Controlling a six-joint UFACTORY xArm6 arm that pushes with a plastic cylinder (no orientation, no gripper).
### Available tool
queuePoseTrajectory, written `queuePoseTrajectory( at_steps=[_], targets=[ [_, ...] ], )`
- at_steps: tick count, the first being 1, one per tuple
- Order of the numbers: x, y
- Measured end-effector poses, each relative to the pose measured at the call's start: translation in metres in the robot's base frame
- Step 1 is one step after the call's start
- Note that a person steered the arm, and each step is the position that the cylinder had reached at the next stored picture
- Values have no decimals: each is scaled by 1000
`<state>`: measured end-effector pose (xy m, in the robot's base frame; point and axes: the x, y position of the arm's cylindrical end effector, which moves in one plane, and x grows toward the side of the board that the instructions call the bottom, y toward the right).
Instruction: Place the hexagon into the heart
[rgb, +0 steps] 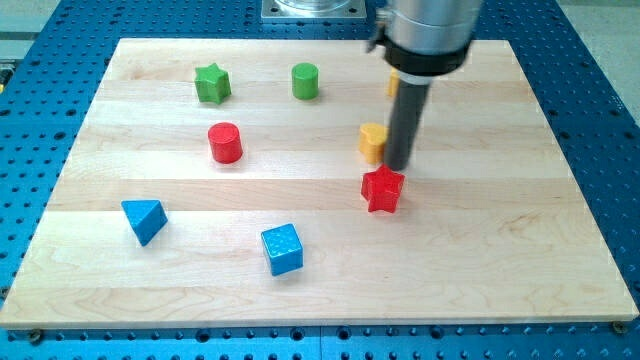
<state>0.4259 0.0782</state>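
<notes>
Nearest the view's bottom on the wooden surface (480, 260) sits the blue cube (282, 249), with the blue triangle (144, 219) to its left. Further up, the red star (382, 189) lies just below my tip (399, 166). My end effector is a plain rod: it has nothing to open and holds nothing. The tip stands just beside the yellow heart (372, 142), on its right. The red cylinder (225, 143) is well to the left. Farthest are the green star (212, 83), green cylinder (305, 80), and a yellow block (392, 85), mostly hidden behind my rod, shape unclear.
</notes>
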Motion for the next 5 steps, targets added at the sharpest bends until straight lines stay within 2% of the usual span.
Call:
queuePoseTrajectory(
  at_steps=[1, 2, 3, 4, 5],
  targets=[
    [-37, -11],
    [-61, 53],
    [-103, 134],
    [-144, 113],
    [-145, 63]
  ],
)
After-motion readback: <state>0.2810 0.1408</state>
